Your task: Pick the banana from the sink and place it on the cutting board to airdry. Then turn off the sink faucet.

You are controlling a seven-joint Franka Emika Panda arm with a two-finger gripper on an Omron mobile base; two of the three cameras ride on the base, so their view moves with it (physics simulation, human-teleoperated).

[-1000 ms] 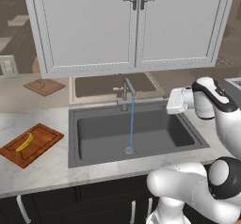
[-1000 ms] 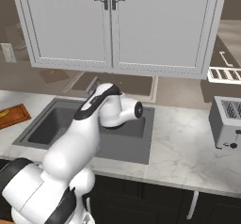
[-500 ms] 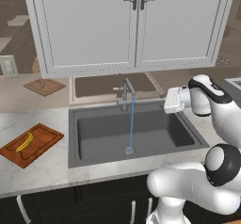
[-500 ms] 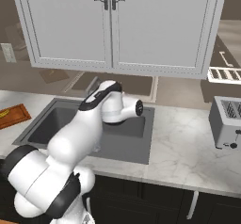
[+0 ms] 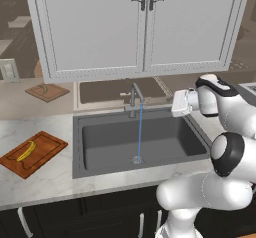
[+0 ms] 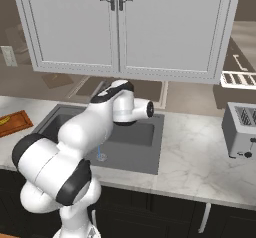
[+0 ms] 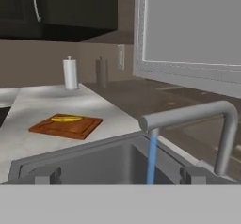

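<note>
Gripper (image 7: 117,175) spread wide, empty, hovering above the right rim of the sink (image 5: 105,142) and aimed across the basin at the sink faucet (image 7: 207,119). Finger tips (image 7: 46,175) framing the spout, well short of touching it. Water stream (image 5: 139,132) running from the spout down to the drain, so faucet not yet off. Banana (image 5: 26,151) lying on the cutting board (image 5: 42,157), far left on the desk (image 5: 50,182), apart from the basin; first half of the task looks done.

Judged step in hand: reaching the lever to shut the water. Lever small, sitting at the stem's side, hard to make out from the hand view. Best approached level and slowly, keeping below the spout, setting one finger against the lever and pushing steadily rather than grabbing. Worth stopping once the stream ends; risk of glancing off the spout or stem instead.
</note>
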